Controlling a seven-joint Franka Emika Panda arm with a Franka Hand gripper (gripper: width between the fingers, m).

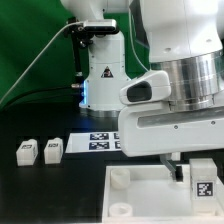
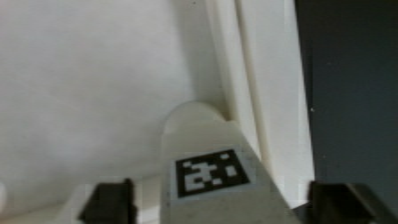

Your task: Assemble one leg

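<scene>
In the wrist view a white leg [image 2: 210, 165] with a black-and-white tag stands upright in a corner of the large white rimmed panel [image 2: 89, 90]. My gripper [image 2: 224, 202] straddles it. The dark fingers [image 2: 112, 200] stand apart from the leg on both sides, so the jaws are open and not touching it. In the exterior view this leg [image 1: 205, 184] shows at the panel's [image 1: 150, 195] right side, under my gripper [image 1: 192, 172]. Two more legs [image 1: 26, 151] [image 1: 53, 148] lie on the black table at the exterior view's left.
The marker board [image 1: 100, 140] lies on the table behind the panel. The robot's base [image 1: 103, 70] stands behind it, in front of a green backdrop. Raised round sockets [image 1: 118, 177] sit at the panel's left corners. Black table [image 2: 356, 80] lies beyond the panel's rim.
</scene>
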